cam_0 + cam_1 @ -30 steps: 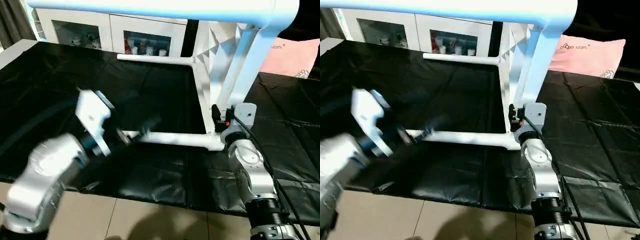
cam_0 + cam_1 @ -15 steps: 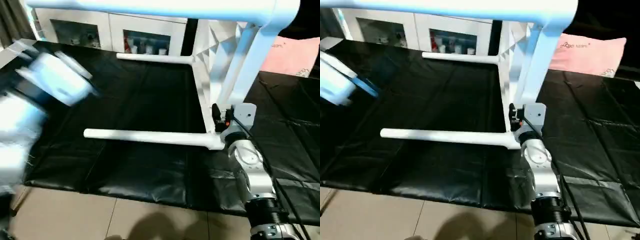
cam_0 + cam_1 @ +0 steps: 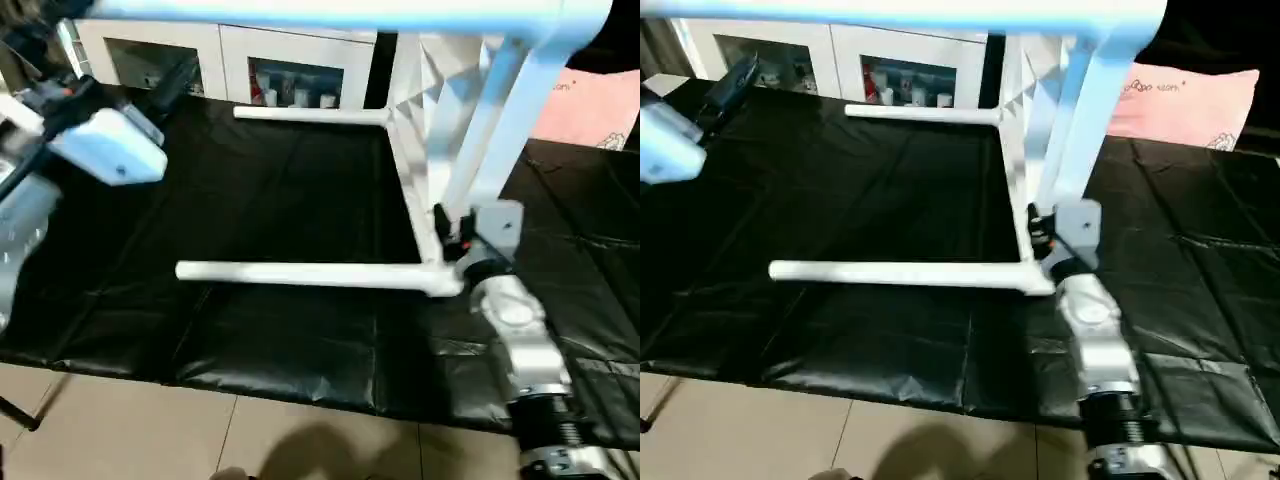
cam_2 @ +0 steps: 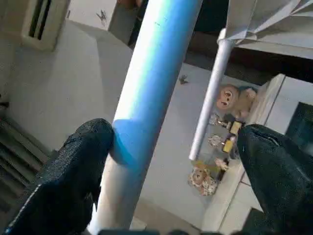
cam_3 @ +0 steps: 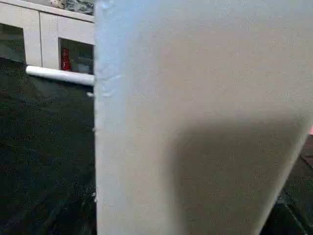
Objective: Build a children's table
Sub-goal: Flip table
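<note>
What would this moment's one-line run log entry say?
stage: table on its side, legs fitted | left gripper: open, around upper leg | right gripper: at tabletop edge | surface: black sheet

Your two head eyes look forward and down, sharing the black-sheeted bench [image 3: 250, 330] and white glass-doored cabinet [image 3: 870, 70]. Your left wrist camera faces the cabinet past a long white tapered tube leg [image 4: 146, 107]. Your right wrist camera sits pressed close against white plastic.
</note>
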You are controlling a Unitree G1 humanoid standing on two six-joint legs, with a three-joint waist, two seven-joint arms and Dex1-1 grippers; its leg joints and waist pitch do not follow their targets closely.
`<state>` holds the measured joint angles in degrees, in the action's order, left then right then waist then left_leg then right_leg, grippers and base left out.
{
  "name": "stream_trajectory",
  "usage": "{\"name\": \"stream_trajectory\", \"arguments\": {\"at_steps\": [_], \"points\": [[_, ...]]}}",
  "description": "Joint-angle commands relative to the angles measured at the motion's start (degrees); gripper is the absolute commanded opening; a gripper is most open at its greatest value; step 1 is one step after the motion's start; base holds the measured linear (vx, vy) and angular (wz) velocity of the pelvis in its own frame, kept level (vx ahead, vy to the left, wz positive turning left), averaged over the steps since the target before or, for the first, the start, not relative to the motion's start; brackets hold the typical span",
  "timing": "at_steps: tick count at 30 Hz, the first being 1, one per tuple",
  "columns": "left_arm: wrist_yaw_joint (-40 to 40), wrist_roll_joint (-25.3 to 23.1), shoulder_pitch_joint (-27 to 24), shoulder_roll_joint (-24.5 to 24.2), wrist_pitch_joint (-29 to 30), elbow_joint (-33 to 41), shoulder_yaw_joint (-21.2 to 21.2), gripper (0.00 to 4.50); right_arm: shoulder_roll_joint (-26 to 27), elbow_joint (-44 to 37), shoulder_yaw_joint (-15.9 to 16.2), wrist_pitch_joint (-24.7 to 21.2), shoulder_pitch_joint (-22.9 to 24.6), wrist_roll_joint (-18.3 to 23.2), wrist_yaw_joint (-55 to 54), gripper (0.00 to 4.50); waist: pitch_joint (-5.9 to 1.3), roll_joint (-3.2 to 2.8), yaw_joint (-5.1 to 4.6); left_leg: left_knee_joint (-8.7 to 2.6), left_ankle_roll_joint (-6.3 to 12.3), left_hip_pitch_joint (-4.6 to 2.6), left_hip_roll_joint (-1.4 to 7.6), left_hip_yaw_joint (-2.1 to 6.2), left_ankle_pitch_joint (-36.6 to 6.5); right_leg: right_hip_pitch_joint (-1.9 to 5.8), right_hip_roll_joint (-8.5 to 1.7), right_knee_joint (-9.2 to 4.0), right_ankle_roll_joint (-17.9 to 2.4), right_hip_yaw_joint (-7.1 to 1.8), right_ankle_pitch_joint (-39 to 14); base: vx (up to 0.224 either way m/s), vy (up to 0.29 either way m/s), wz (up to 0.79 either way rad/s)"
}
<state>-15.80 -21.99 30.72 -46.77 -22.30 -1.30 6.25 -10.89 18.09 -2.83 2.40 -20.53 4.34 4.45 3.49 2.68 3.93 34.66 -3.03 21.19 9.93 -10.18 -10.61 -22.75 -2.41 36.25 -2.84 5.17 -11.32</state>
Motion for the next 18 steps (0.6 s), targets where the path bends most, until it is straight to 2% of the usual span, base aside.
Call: {"name": "stream_trajectory", "arguments": {"at_steps": [1, 3, 7, 12, 15, 18], "points": [[0.11, -1.57, 1.69, -0.65, 0.17, -2.18, -1.43, 4.50, -2.55, -5.62, 0.71, 2.20, -3.68, -2.51, 1.99, 1.93, -4.43, -1.17, 0.54, -3.57, -0.57, -0.56, 3.33, 1.66, -4.84, 3.32, -6.02, -2.96, -8.47, -4.33, 0.39, 0.000, 0.000, 0.00], [0.29, -1.75, 2.56, -0.54, 0.36, -3.43, -1.87, 4.50, -3.09, -5.94, 0.84, 2.27, -3.88, -2.85, 2.22, 1.93, -4.31, -1.13, 0.69, -3.50, -0.20, -0.44, 3.19, 1.54, -5.13, 3.35, -6.07, -2.95, -8.90, -4.32, 0.93, 0.000, 0.000, 0.00], [3.80, -3.38, 6.82, 0.39, -1.54, -7.21, -2.44, 4.50, -4.58, -6.95, 0.77, 2.12, -4.38, -3.74, 2.72, 1.93, -4.13, -1.13, 1.00, -3.48, -0.12, -0.50, 3.22, 1.49, -6.49, 3.29, -6.10, -3.33, -8.50, -4.31, -2.52, 0.000, 0.000, 0.00], [3.68, -3.50, 9.33, 0.63, -1.55, -8.34, -2.71, 4.50, -5.24, -6.76, 1.05, 2.45, -4.20, -3.88, 2.80, 1.93, -4.15, -1.08, 1.39, -3.32, 0.43, -0.13, 3.21, 1.52, -4.48, 3.53, -6.31, -3.10, -8.11, -4.35, -1.89, 0.000, 0.000, 0.00], [2.16, -3.00, 9.77, 0.45, -0.81, -8.99, -3.30, 4.50, -5.39, -6.95, 1.52, 2.76, -4.02, -4.37, 2.84, 1.93, -4.10, -1.11, 1.41, -3.25, 0.69, -0.23, 3.13, 1.42, -4.28, 3.30, -6.22, -3.17, -7.95, -4.36, -2.15, 0.000, 0.000, 0.00], [1.85, -1.71, 10.37, 0.70, -1.64, -10.06, -3.69, 4.16, -5.66, -7.08, 1.82, 2.92, -4.12, -4.63, 2.83, 1.93, -4.08, -1.25, 1.47, -3.29, 0.54, -0.28, 3.22, 1.46, -4.70, 3.17, -6.17, -3.17, -8.00, -4.31, -2.69, 0.000, 0.000, 0.00]]}}
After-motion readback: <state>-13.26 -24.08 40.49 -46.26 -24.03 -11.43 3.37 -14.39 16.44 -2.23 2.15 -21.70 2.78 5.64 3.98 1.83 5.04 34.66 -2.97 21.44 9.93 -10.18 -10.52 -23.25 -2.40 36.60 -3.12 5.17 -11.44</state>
